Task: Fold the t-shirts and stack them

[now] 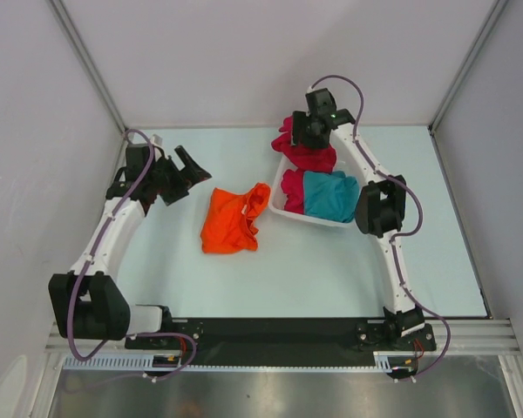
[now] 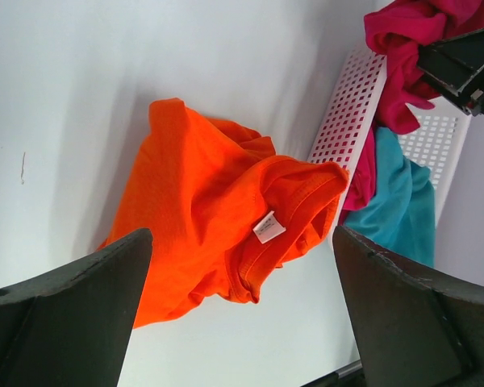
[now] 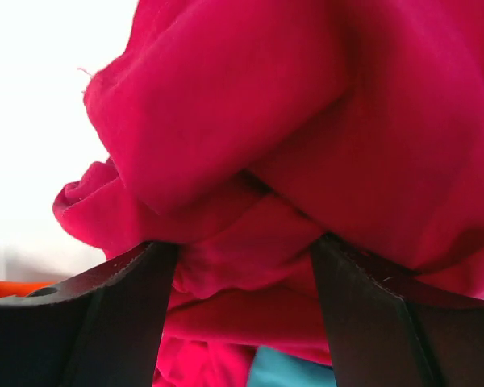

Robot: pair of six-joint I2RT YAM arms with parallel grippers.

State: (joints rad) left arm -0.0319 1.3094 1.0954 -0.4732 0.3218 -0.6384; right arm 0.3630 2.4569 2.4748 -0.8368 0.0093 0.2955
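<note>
An orange t-shirt (image 1: 234,219) lies crumpled on the table, collar and white label up (image 2: 268,226). My left gripper (image 1: 185,171) hovers to its left, open and empty, and the orange t-shirt (image 2: 194,218) shows beyond its spread fingers in the left wrist view (image 2: 242,266). A white lattice basket (image 1: 283,213) holds a teal t-shirt (image 1: 333,196). A red t-shirt (image 1: 309,155) bulges over the basket's far edge. My right gripper (image 1: 298,132) sits on top of that bunch. Its fingers stand wide apart (image 3: 242,250), with folds of the red t-shirt (image 3: 306,121) between them.
The basket (image 2: 347,113) stands right of the orange shirt, its long side nearly touching the shirt's collar. Grey walls close in on the left, the right and behind. The arm bases sit on a black rail (image 1: 279,331) at the near edge.
</note>
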